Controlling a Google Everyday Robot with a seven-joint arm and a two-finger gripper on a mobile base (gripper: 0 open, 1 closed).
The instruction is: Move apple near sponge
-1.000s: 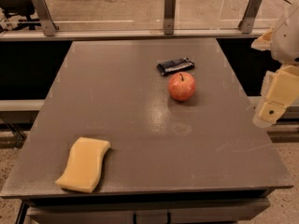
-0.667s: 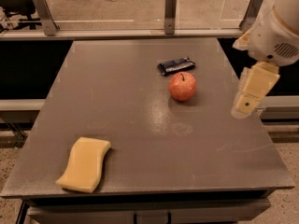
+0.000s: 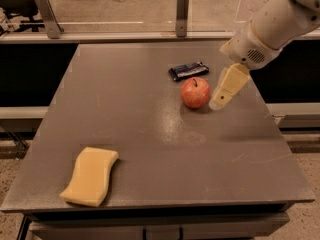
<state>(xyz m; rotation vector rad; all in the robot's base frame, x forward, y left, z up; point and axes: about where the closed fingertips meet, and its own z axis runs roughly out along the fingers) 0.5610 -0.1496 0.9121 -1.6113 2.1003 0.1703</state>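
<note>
The apple [image 3: 195, 92] sits unmoved at the worktop's [image 3: 150, 134] one o'clock, well apart from the sponge [image 3: 90, 176] at seven, and the gripper [image 3: 220, 98] is just beside it at three o'clock, wide open.

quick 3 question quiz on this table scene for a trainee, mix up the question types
1. True or false: the apple touches the sponge.
2. The pincer is: A) close beside the apple, B) over the sponge, C) out of view.
3. What lies just behind the apple, farther from the camera?

Key: 1 false, they sit far apart; 2 A; 3 the dark wrapped bar.
</note>
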